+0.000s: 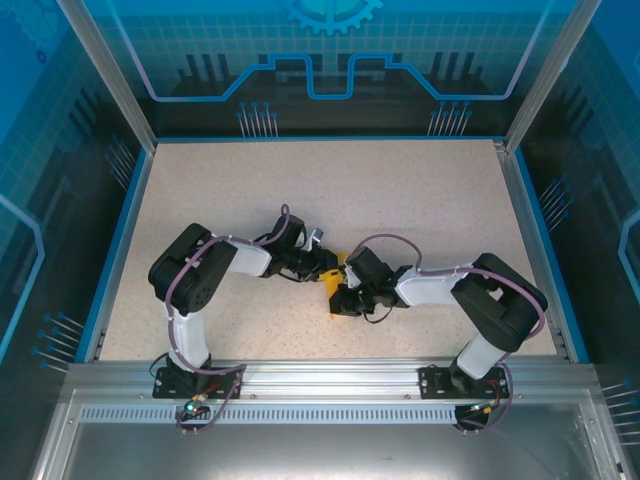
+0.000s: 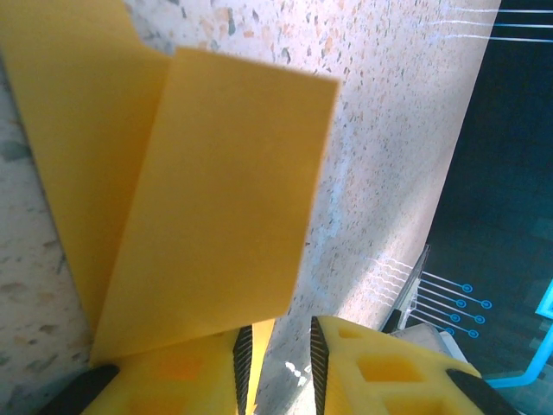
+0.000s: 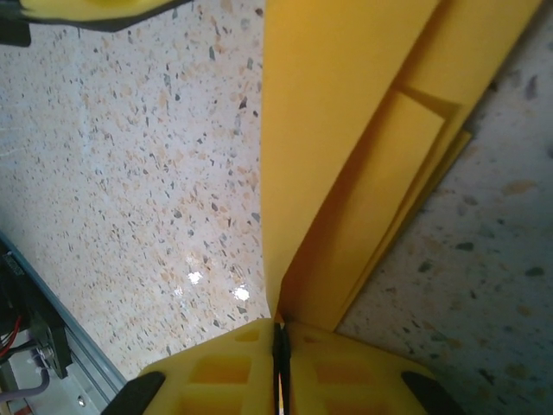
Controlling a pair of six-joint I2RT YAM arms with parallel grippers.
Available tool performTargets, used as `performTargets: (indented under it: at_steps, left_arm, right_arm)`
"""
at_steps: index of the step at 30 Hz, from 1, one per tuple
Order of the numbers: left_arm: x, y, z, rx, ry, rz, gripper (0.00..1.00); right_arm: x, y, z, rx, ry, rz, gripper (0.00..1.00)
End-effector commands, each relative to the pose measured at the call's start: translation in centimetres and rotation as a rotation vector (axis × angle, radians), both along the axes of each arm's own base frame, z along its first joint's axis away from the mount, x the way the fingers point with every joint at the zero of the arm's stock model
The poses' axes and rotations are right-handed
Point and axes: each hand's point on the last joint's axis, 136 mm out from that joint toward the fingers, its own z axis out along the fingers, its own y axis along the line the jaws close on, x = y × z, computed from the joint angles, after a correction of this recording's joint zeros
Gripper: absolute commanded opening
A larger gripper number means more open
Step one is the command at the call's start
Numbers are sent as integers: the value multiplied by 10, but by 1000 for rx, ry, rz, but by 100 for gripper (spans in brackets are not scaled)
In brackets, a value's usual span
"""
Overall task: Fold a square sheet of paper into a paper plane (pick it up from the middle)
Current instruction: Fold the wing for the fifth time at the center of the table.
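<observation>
The square sheet of paper (image 3: 346, 130), orange-yellow and folded into overlapping layers, sits near the middle of the speckled surface (image 1: 400, 190). From above it is largely hidden under both arms. The right gripper (image 3: 281, 327) has its jaws pressed together on the paper's edge. The left gripper (image 2: 276, 333) has its jaws slightly apart, and a blurred flap covers one finger, so any hold there is unclear.

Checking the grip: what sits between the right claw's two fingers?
An edge of the folded paper, which the right claw pinches shut on; the right wrist view shows it.
</observation>
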Motion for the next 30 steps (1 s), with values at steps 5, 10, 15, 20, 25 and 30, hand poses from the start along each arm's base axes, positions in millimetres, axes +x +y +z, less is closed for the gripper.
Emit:
performTargets:
  at_steps: [5,10,15,20,25,30]
  left_arm:
    - [-15,8,-30,79,84,-12,28]
    - [-15,8,-31,79,85,-15,28]
    - [-15,9,-31,84,85,-13,28]
    - [-14,8,-29,81,83,-15,27]
    - [-15,8,-28,84,83,-18,27]
    - [-15,8,-29,87,83,-20,27]
  right_arm:
    - [-14,-17,12,-52,-12,-16,21]
    - [15,-11,52,26,-160,-103,28]
    - [25,10,65,135,-161,-78,21]
    - [29,26,46,185,-92,-97,15]
    - [29,27,37,170,-76,-92,15]
    - [22,13,17,90,-34,-89,16]
